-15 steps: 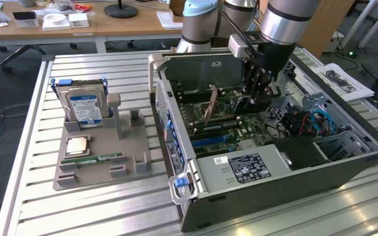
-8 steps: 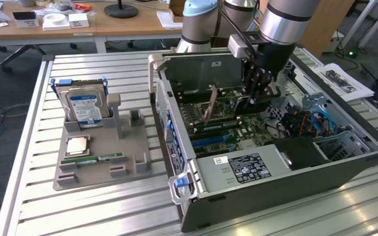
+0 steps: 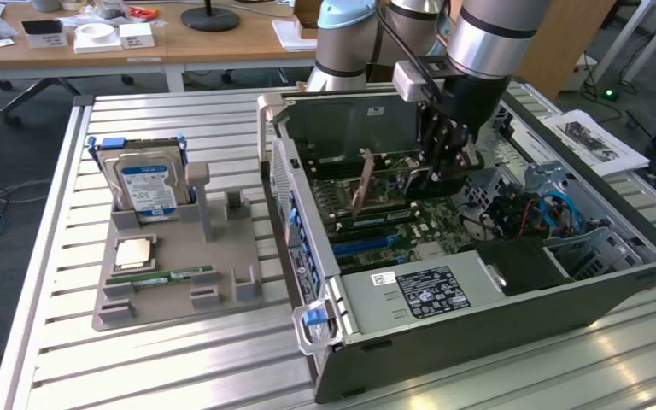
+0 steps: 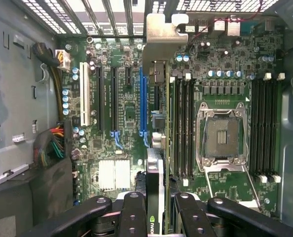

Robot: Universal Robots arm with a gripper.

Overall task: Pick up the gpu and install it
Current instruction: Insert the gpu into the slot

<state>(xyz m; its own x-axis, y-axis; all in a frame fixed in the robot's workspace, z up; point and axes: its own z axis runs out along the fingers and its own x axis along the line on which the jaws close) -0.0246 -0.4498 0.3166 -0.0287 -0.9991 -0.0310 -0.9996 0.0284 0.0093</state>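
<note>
Pinching the gpu (image 4: pixel 155 173) edge-on between its fingers (image 4: pixel 132 212), the gripper (image 4: pixel 157 197) hung over the motherboard (image 4: pixel 124 106). The card looked offset from the blue slot (image 4: pixel 143 98), so pressing down might have jammed its bracket (image 4: pixel 159 34) or damaged the contacts.

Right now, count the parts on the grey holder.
3: hard drive standing at the far end, square chip flat in the middle, green memory stick flat beside it. Nothing looks hidden.

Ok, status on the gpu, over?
Gripper in the case, jaws shut on gpu. It hangs edge-down over the motherboard, by the blue slot, seating unclear. Nothing seen in the way.
</note>
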